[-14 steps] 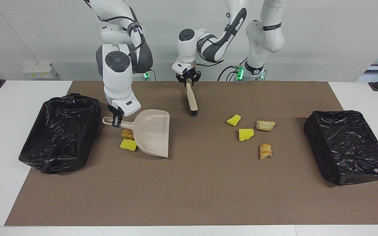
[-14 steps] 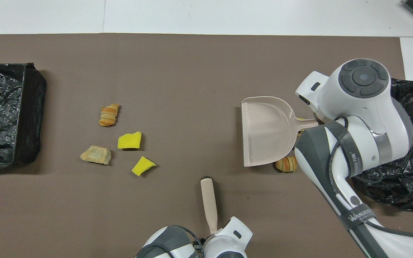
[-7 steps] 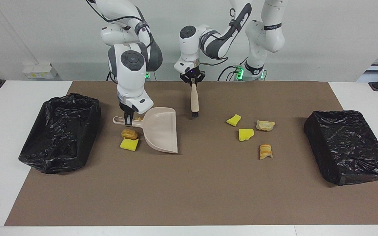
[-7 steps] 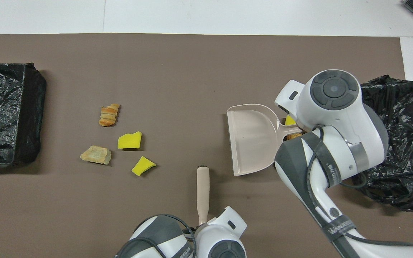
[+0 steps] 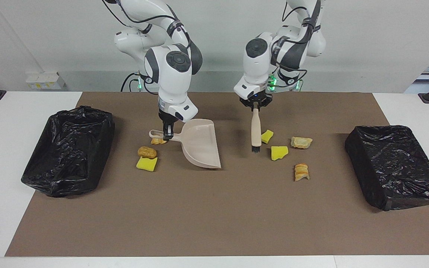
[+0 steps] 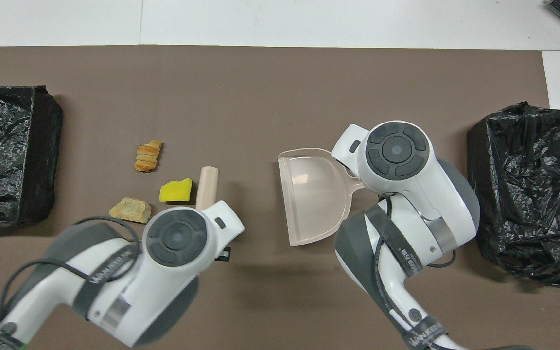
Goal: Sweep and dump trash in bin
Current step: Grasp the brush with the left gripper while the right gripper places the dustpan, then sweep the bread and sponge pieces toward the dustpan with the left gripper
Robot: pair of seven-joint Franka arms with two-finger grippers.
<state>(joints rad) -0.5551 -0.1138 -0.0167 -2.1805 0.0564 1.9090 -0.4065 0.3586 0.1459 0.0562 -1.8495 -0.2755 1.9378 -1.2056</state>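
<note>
My right gripper (image 5: 167, 134) is shut on the handle of the beige dustpan (image 5: 201, 145), which it holds tilted low over the mat; the pan also shows in the overhead view (image 6: 314, 194). My left gripper (image 5: 255, 105) is shut on a beige brush (image 5: 255, 130) that hangs bristles down beside two yellow sponge chunks (image 5: 267, 136) (image 5: 279, 152). A flat pastry piece (image 5: 301, 142) and a croissant piece (image 5: 301, 172) lie by them. A bread piece (image 5: 146, 152), a yellow chunk (image 5: 146, 163) and a small bread scrap (image 5: 158, 141) lie beside the dustpan's handle.
A black-bagged bin (image 5: 69, 149) stands at the right arm's end of the brown mat, and another black-bagged bin (image 5: 395, 165) stands at the left arm's end. In the overhead view the arms cover one sponge chunk and the three scraps by the handle.
Both arms moved toward the left arm's end. The dustpan left the three scraps by the bin, uncovering them in the facing view. The brush now hangs next to the sponge chunks.
</note>
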